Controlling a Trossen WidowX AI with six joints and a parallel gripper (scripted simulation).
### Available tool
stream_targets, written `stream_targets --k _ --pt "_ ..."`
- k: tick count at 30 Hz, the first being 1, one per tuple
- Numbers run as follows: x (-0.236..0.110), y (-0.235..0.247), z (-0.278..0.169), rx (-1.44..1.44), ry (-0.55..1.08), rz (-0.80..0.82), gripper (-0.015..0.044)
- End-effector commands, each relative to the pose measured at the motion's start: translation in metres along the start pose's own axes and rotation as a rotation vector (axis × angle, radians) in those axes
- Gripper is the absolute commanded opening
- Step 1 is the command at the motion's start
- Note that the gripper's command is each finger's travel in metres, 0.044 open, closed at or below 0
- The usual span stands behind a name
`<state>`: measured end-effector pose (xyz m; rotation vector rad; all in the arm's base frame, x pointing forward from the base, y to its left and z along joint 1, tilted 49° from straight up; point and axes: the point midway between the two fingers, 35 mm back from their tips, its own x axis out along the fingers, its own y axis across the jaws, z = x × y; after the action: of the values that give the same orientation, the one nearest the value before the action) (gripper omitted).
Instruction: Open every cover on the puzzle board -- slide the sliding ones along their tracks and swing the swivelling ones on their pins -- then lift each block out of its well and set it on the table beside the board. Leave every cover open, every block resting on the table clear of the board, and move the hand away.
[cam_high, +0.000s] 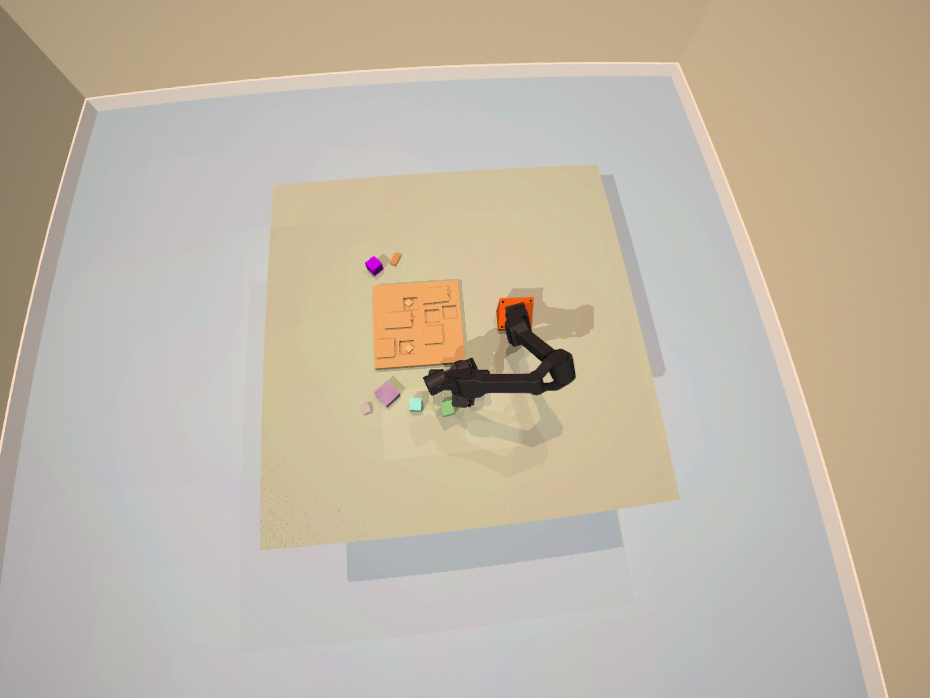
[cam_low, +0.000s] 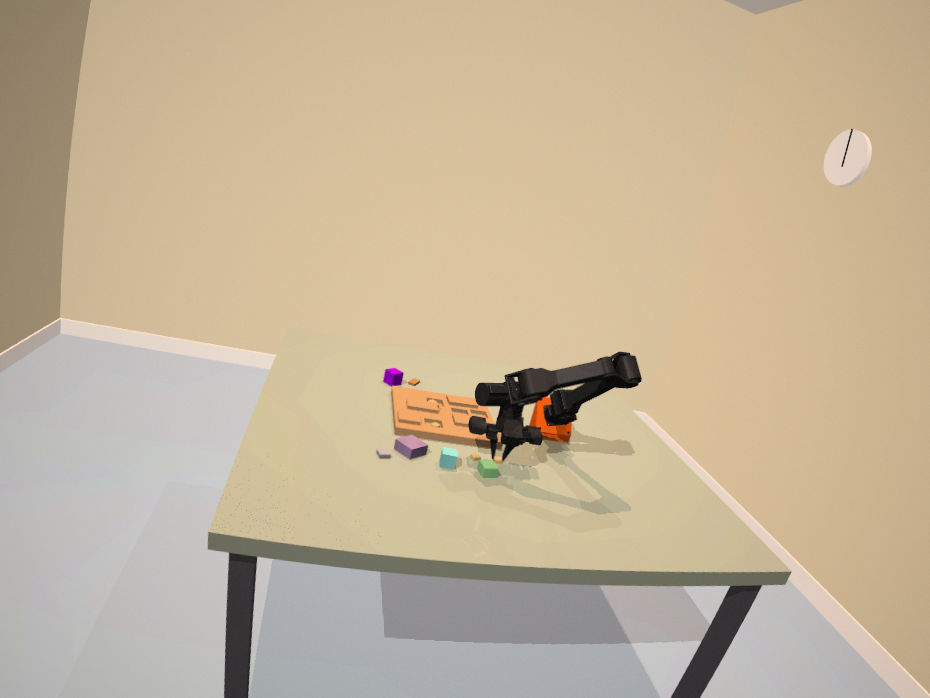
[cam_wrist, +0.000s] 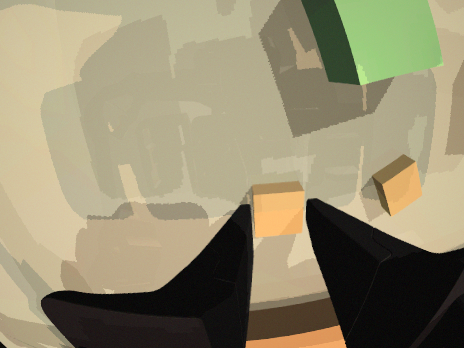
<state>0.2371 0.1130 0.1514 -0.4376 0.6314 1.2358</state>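
- The small tan block (cam_wrist: 278, 209) I'm working sits on the table (cam_high: 525, 450), off the puzzle board (cam_high: 443, 356) and just past its near edge, right between my fingertips.
- My gripper (cam_wrist: 278, 211) is parted only narrowly. In the wrist view I see a thin sliver of table on each side of the block, so the dark fingers bracket it without clamping it.
- A second small tan block (cam_wrist: 398, 184) lies close by on the table, apart from the first.
- The green block (cam_wrist: 374, 9) rests farther out, clear of both.
- From the top camera, a teal block (cam_high: 415, 404), a flat lilac block (cam_high: 386, 392) and a tiny pink piece (cam_high: 366, 407) line up along that same side of the board, all on the table.
- On the board's far side are a purple cube (cam_high: 373, 265) and a small orange piece (cam_high: 395, 258), near each other.
- Two wells on the board show a pale diamond shape (cam_high: 408, 302). These may be blocks still seated, but the picture is too small for me to be sure.
- The arm reaches over from its orange base (cam_high: 501, 302) beside the board.
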Motion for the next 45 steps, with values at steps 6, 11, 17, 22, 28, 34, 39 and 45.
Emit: stream_targets --k 6,11,17,22,28,34,39,45 --pt "0.0 0.0 0.0 -0.002 0.0 0.0 0.0316" --pt "-0.002 -0.001 0.0 -0.002 0.001 0.0 0.044" --pt "-0.02 -0.003 -0.002 -0.002 0.01 0.0 0.044" --pt "-0.036 -0.003 -0.003 -0.001 0.014 0.0 0.044" --pt "-0.055 -0.002 -0.003 0.001 0.014 0.0 0.044" --pt "-0.073 0.0 -0.001 0.004 0.008 0.0 0.044" --pt "-0.076 -0.007 -0.004 0.037 0.01 -0.002 0.0361" --pt "-0.079 -0.036 -0.017 0.172 0.022 -0.013 0.0204"
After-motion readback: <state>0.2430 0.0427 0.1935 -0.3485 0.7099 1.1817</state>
